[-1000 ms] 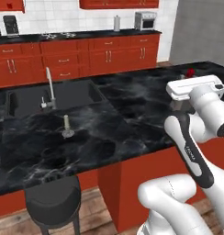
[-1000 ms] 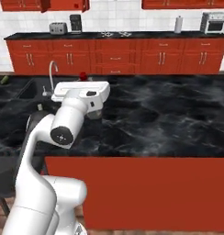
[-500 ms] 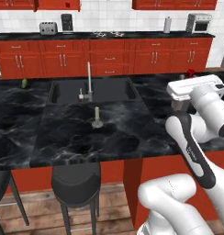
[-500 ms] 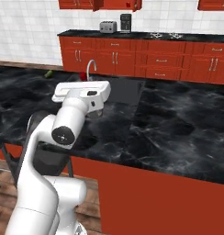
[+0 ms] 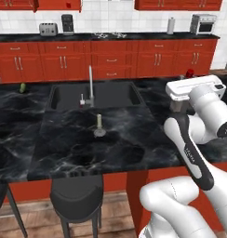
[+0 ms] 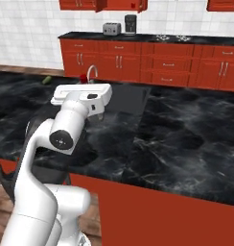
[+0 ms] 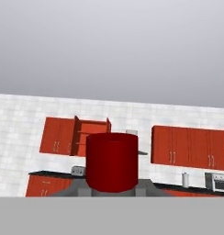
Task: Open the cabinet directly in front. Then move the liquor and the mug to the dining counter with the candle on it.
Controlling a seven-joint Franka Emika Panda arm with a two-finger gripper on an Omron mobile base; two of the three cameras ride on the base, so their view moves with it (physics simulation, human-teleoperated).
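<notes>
White arm folded high over the dining counter (image 5: 64, 139), hand level, gripper (image 7: 112, 189) clamped on the liquor bottle (image 7: 112, 161), candle (image 5: 99, 125) upright by the sink (image 5: 94, 95), cabinet (image 7: 91, 137) open on far wall

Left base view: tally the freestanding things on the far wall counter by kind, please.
toaster: 1
coffee machine: 1
paper towel roll: 1
toaster oven: 1
Total: 4

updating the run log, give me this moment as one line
phase: carrying liquor | end effector: shut on liquor | cabinet: open | candle: on dining counter | liquor: in gripper
</notes>
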